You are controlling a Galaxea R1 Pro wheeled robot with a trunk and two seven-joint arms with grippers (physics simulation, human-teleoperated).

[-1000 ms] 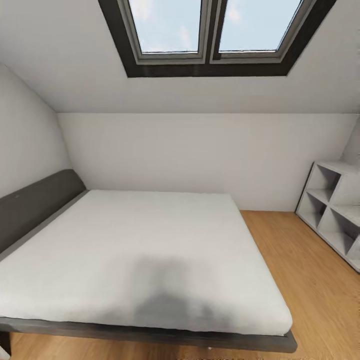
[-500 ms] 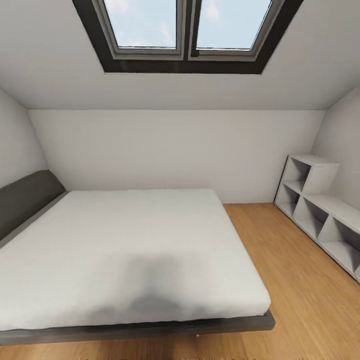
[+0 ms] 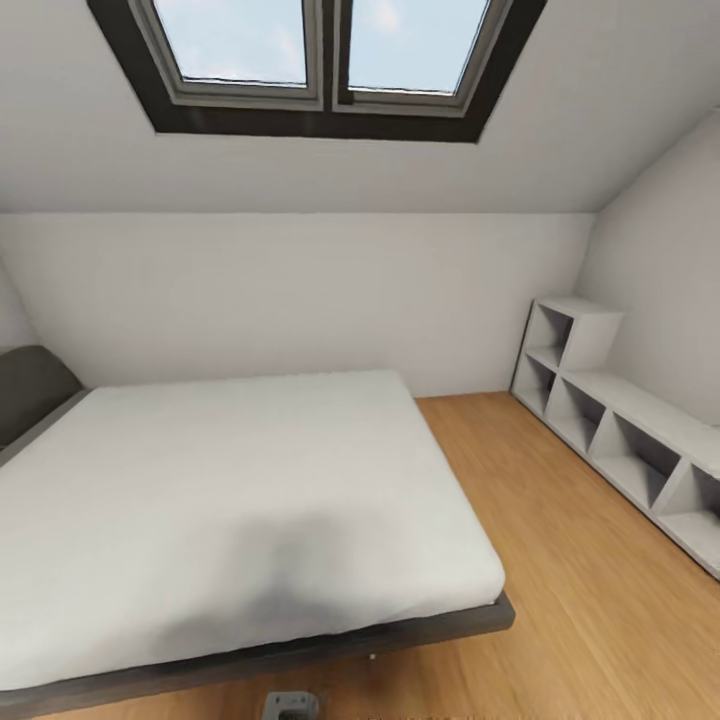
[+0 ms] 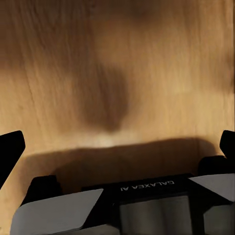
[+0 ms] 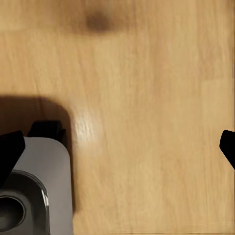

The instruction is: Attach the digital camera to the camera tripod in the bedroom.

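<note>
I am in the bedroom with white walls, a sloped ceiling and a skylight (image 3: 320, 45). The digital camera and the camera tripod are out of view. My left gripper (image 4: 117, 147) hangs open over the light wood floor (image 4: 117, 58), its black fingertips (image 4: 11, 149) spread wide with nothing between them. My right gripper (image 5: 117, 147) is open too, fingertips (image 5: 10, 152) far apart above bare floor boards (image 5: 147, 98).
A grey-framed bed (image 3: 230, 490) with a white mattress takes up the left and middle. A low white cube shelf (image 3: 610, 420) lines the right wall. Wood floor (image 3: 560, 560) runs between bed and shelf. A grey part of my base (image 5: 34, 191) sits beside the right gripper.
The whole head view has swung to the right: the bed and skylight sit further left in the picture and more of the shelf and right wall has come in.
</note>
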